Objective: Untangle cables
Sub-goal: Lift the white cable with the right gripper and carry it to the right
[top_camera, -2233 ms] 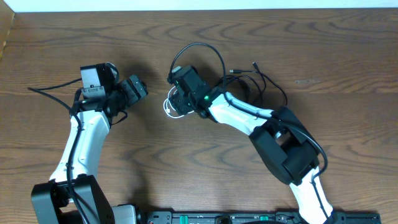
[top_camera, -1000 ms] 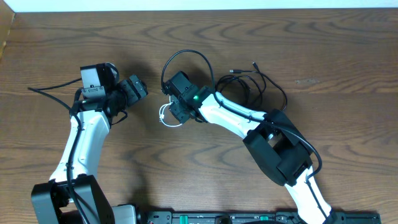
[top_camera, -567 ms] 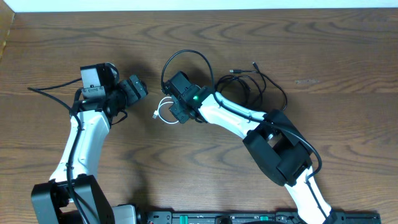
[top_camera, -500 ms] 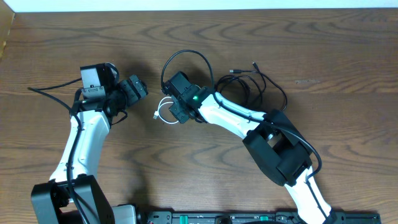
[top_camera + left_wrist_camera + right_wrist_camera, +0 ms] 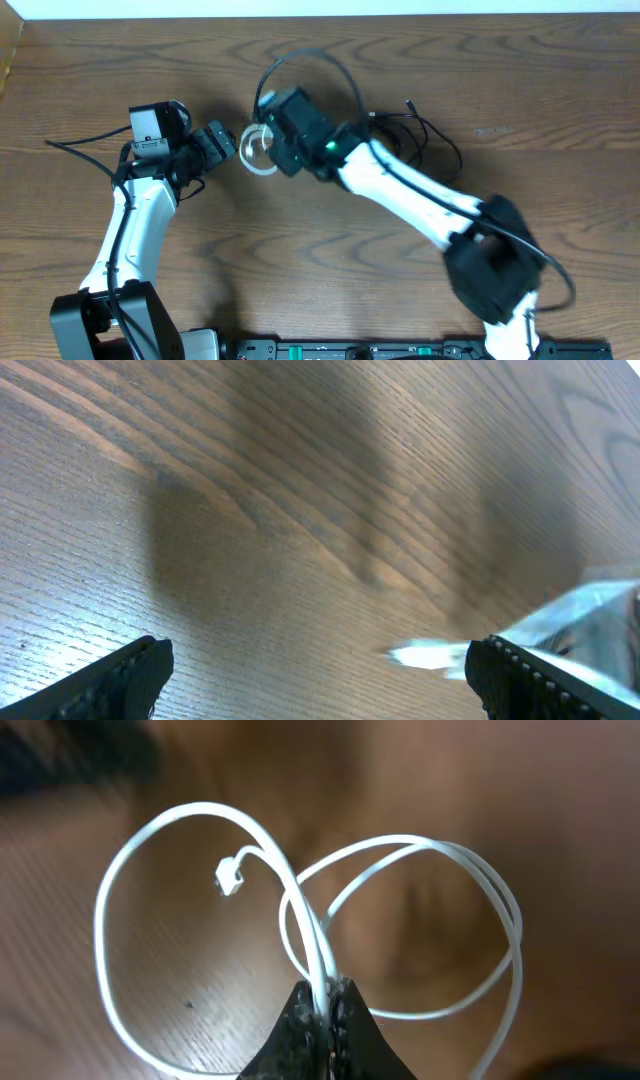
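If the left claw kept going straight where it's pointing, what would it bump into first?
Probably the white cable, whose loop the shut right gripper holds just ahead of the open left gripper. Heights are hard to judge, so it might slide under and meet the table.

White shells, chunky black joints: that's the left arm (image 5: 135, 235), and the right arm (image 5: 400, 190) matches. Green light (image 5: 328, 148) glowing at the right wrist. Grey camera box (image 5: 150, 128) on the left wrist, with a black cable (image 5: 78, 146) coming off it. Left hand (image 5: 320, 655): black, ribbed fingertips (image 5: 125, 672).
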Controlling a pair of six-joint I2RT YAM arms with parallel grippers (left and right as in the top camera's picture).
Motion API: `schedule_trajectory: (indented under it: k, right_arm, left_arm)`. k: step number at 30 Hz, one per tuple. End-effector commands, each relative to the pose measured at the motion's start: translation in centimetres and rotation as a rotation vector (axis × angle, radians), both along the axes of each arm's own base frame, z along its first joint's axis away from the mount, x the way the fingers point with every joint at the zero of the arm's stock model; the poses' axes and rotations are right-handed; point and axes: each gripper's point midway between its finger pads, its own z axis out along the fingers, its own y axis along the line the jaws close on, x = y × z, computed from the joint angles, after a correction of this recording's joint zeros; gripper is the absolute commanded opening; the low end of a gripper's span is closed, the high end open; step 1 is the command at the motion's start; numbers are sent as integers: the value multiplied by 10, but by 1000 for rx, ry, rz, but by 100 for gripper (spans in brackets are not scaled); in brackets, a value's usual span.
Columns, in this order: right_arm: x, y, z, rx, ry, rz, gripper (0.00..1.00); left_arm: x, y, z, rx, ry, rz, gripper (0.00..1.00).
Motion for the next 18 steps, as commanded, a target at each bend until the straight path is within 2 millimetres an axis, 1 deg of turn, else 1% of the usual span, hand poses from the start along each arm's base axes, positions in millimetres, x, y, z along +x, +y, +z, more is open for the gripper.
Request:
schedule_trajectory:
  k: [1,2,4,6,8,11,14,16,18]
  right_arm:
    - [24,-25,61,28,-134,-80,1]
    - [28,-32,68,25,-148,-101,1]
    - [39,-52,81,8,-186,-163,1]
    - [49,-71,87,-18,-210,-222,1]
    - [60,-95,90,-55,-224,-286,1]
    - [73,-134,84,-114,-208,-380,1]
    - [80,-173,72,-155,-146,-464,1]
    - [84,-204,64,-170,-94,-545,1]
    - [88,-239,56,-188,-43,-632,1]
  left_arm:
    - [3,3,4,8,-10,6,98]
    - [3,3,4,8,-10,6,98]
    - [3,3,4,8,-10,7,98]
    - [3,3,4,8,-10,7,98]
    - [3,3,4,8,-10,6,98]
    - [3,3,4,8,-10,6,98]
    - [3,3,4,8,-10,6,98]
    - [3,3,4,8,-10,6,98]
    - [3,3,4,8,-10,6,98]
